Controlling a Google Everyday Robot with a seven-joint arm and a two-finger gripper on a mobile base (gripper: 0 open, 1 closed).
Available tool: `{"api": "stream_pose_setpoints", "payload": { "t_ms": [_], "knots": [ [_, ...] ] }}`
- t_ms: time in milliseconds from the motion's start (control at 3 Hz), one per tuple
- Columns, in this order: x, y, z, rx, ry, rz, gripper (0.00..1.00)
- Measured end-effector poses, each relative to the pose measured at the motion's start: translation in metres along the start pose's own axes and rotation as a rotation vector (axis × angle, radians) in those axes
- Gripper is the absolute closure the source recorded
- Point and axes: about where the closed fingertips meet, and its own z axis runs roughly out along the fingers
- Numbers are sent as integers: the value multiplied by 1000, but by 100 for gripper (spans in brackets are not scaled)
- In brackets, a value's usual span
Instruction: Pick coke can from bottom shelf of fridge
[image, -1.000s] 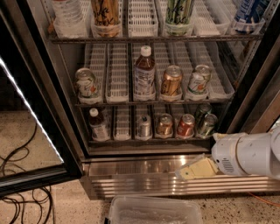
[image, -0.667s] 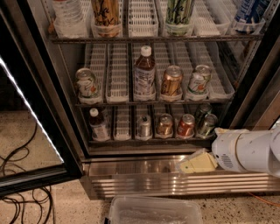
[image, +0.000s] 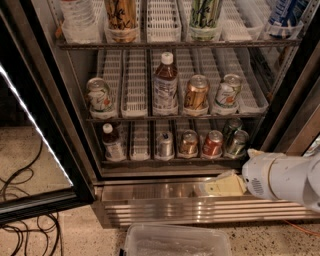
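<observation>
An open fridge (image: 165, 212) with wire shelves and a ribbed steel base. The coke can (image: 212, 143), small and red with a silver top, stands upright on the bottom shelf (image: 145, 161), towards the right. Its long axis is vertical and its top points up. It sits in its own lane between a copper-brown can (image: 188, 142) on its left and a green can (image: 236, 143) on its right. Further left are a silver can (image: 165, 145) and a small bottle (image: 113, 143).

The robot's white arm (image: 285, 177) reaches in from the right. Its cream end effector (image: 216, 187) hovers over the steel base, below the coke can and apart from it, pointing left. Whether it is spread or pressed together cannot be told. It holds nothing.
</observation>
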Motion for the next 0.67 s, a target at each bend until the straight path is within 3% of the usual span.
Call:
{"api": "stream_pose_setpoints", "payload": {
  "t_ms": [667],
  "knots": [
    [32, -9, 30, 115, -204, 282, 0]
  ]
}}
